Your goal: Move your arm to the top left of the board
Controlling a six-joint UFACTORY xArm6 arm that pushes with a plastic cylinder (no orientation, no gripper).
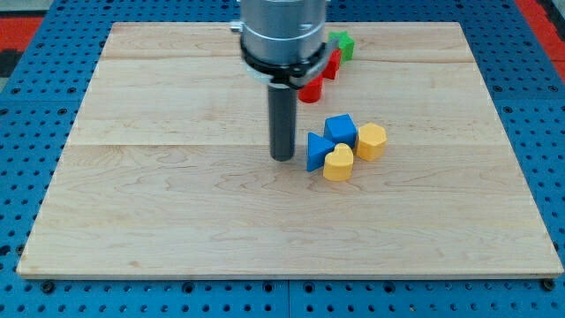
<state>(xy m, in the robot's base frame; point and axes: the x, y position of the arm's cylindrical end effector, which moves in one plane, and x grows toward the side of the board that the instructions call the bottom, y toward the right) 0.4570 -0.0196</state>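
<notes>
My tip [282, 157] rests on the wooden board [177, 203] near its middle, just left of a blue triangular block [316, 150]. A blue cube [341, 130] sits right of and above that block. A yellow heart-shaped block [338, 163] lies below the cube, and a yellow hexagonal block [372, 140] lies to the right. Red blocks [311, 89] [333, 64] and a green block [342, 44] lie near the view's top, partly hidden behind the arm's body [282, 35].
The board is framed by a blue perforated table [35, 97] on all sides. A red patch [22, 22] shows in the view's top left corner beyond the board.
</notes>
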